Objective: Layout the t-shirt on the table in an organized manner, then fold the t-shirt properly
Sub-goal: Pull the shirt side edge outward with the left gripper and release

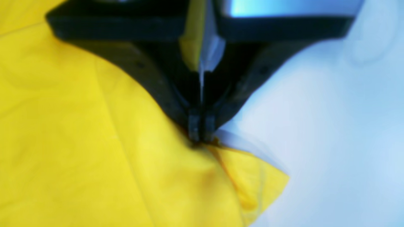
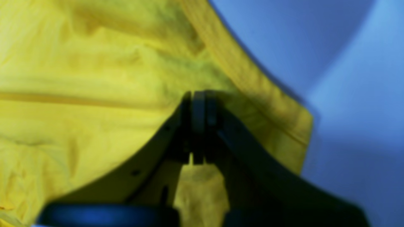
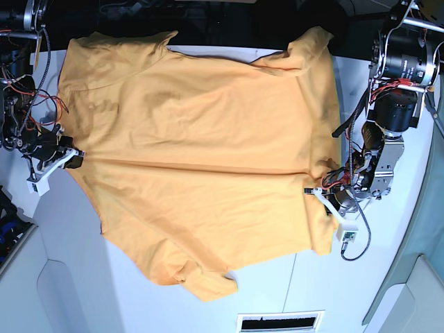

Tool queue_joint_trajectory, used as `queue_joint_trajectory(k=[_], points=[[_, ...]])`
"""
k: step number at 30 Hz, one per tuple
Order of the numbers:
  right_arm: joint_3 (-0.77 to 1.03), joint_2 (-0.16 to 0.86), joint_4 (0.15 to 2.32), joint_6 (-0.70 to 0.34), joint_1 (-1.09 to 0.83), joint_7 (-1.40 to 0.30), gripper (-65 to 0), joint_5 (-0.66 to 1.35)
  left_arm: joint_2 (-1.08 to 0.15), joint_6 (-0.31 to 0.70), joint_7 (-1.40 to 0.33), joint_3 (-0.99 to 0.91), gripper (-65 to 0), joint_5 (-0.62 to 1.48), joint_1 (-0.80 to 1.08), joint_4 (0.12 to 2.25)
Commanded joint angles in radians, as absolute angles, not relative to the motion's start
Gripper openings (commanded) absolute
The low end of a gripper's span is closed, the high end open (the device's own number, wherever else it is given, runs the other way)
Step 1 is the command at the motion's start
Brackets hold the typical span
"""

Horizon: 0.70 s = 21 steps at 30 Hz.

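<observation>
1. Plain orange-yellow short-sleeved cotton t-shirt (image 3: 198, 159) lies spread over the matte white desk (image 3: 69, 243), mostly flat. A long crease runs side to side across its middle. Near hem is bunched at a lumpy corner toward the front edge.
2. Far edge of the shirt reaches the back of the desk; one corner sticks up at the far side on the left arm's end.
3. Left jaws (image 1: 201, 134), black, are together, pinched on the shirt's side edge; in the left wrist view a small flap of cloth pokes out past the tips onto bare desk.
4. Right jaws (image 2: 198, 104) are also together, clamped on the opposite side edge just beside a ribbed hem band.
5. Key relation: both grips sit on the crease line, one at each end, shirt stretched between them. Cloth lies inboard of each set of jaws.
6. Judgement: likely a fold or tension pull along that axis. Both arms equally close; each already has its edge.
7. Risk: the bunched near corner may fold in crooked.
</observation>
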<state>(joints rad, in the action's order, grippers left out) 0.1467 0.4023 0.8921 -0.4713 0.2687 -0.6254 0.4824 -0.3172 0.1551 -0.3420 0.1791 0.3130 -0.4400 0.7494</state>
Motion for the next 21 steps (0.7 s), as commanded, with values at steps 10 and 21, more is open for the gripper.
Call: queue_joint_trajectory(k=[10,21], points=[[0.146,0.412,0.891,-0.461,0.271,-0.675,-65.0,0.453,-0.503,0.143,-0.343,0.175,-65.0,0.309,-0.506,0.761],[0.146,0.412,0.891,-0.461,0.271,-0.654,-65.0,0.454,-0.617,0.310,-0.387,0.175,-58.6,0.268,-0.527,0.823]])
